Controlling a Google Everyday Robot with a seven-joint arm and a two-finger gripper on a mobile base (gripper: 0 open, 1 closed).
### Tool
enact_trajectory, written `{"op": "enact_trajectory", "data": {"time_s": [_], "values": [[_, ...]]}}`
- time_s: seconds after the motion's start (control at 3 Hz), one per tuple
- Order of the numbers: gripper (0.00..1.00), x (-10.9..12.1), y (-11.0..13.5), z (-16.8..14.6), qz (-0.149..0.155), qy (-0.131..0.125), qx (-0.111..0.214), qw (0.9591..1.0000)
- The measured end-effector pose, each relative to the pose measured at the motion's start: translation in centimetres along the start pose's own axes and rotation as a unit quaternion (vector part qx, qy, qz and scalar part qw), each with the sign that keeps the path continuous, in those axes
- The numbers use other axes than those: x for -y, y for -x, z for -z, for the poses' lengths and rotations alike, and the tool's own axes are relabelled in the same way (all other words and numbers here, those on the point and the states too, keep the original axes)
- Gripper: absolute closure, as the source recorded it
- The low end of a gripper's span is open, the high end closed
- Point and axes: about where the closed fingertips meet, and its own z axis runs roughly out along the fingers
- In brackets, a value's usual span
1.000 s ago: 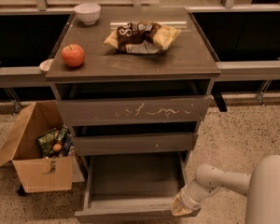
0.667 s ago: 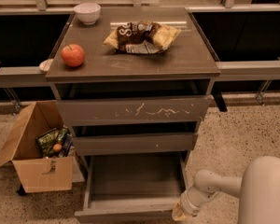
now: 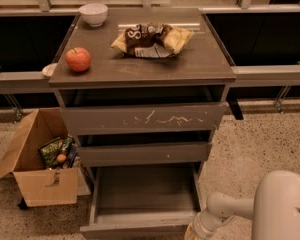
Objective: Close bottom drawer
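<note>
The bottom drawer [image 3: 145, 194] of the grey-brown cabinet stands pulled far out, its empty inside showing and its narrow plain front [image 3: 135, 229] at the lower edge of the view. My arm reaches in from the lower right. My gripper [image 3: 192, 232] is at the drawer's front right corner, partly cut off by the bottom edge of the view. Above it are the medium-fronted drawer [image 3: 145, 153] and the tall-fronted drawer with white scratches [image 3: 142, 118], both slightly out.
On the cabinet top [image 3: 200, 59] lie a red apple [image 3: 78, 59], a white bowl [image 3: 93, 13] and a snack bag [image 3: 151, 38]. An open cardboard box [image 3: 37, 161] with packets stands on the floor to the left. Speckled floor lies to the right.
My arm and gripper have dropped lower and a little left along the drawer's front right corner. The drawer looks as far out as before.
</note>
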Motion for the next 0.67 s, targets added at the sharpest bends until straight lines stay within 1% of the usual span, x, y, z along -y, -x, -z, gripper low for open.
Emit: {"op": "enact_trajectory", "data": {"time_s": [0.33, 0.67], "values": [[1.00, 0.5, -0.2, -1.8, 0.005, -0.013, -0.008, 0.9999], [1.00, 2.0, -0.3, -3.1, 0.020, -0.045, -0.012, 0.9987]]}}
